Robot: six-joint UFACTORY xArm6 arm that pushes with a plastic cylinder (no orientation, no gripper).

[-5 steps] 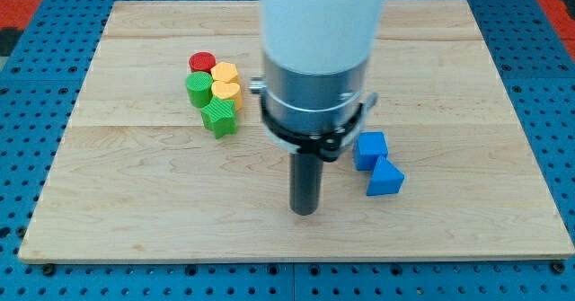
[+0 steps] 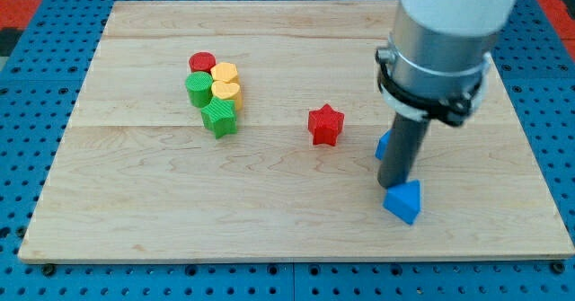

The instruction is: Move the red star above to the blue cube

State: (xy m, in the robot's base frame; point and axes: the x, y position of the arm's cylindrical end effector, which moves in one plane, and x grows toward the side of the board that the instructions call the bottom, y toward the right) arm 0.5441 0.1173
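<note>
The red star [image 2: 325, 125] lies on the wooden board [image 2: 135, 211], near its middle. The blue cube [image 2: 384, 145] is to the star's right, mostly hidden behind my rod; only its left edge shows. My tip [image 2: 393, 186] rests on the board just below the cube and right above a blue triangular block [image 2: 403, 200], touching or almost touching it. The tip is to the right of and below the red star, well apart from it.
A cluster sits at the view's upper left: a red cylinder [image 2: 202, 63], a yellow hexagon block [image 2: 225, 73], a yellow heart-like block [image 2: 226, 91], a green cylinder [image 2: 199, 90] and a green star [image 2: 219, 118]. The board lies on a blue pegboard [image 2: 36, 157].
My rod has moved to the view's right, uncovering the red star. It now hides most of the blue cube. The blue triangular block has shifted slightly down.
</note>
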